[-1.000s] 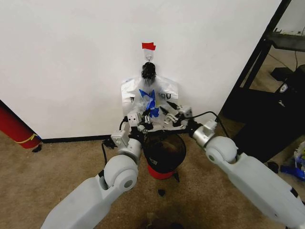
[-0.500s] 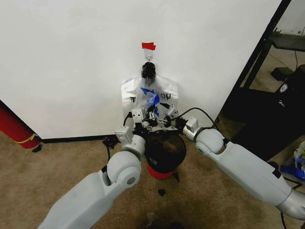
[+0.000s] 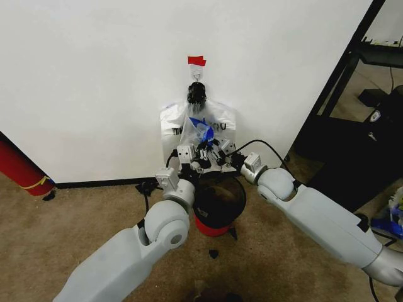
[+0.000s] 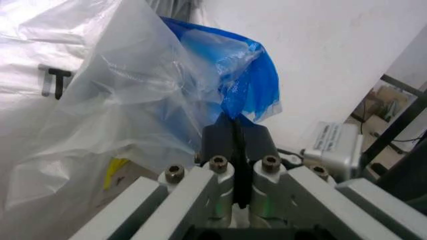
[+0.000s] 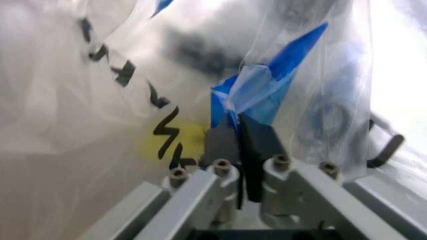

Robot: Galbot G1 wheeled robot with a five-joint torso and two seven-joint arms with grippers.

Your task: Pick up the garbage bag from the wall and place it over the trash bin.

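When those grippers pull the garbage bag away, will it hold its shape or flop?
Probably flop: the garbage bag is thin, crumpled film. It looks very light. It may stretch or slip where the left gripper and right gripper pinch its blue patches.

Even, bright indoor light; right wrist view blurred, glare at its edge.

Brown carpet floor (image 3: 75, 233) runs up to the white wall (image 3: 88, 75) with its black baseboard. The trash bin (image 3: 217, 201), black mesh with a red base, stands on the floor close to the wall. A small dark scrap (image 3: 213, 254) lies on the carpet just before it.
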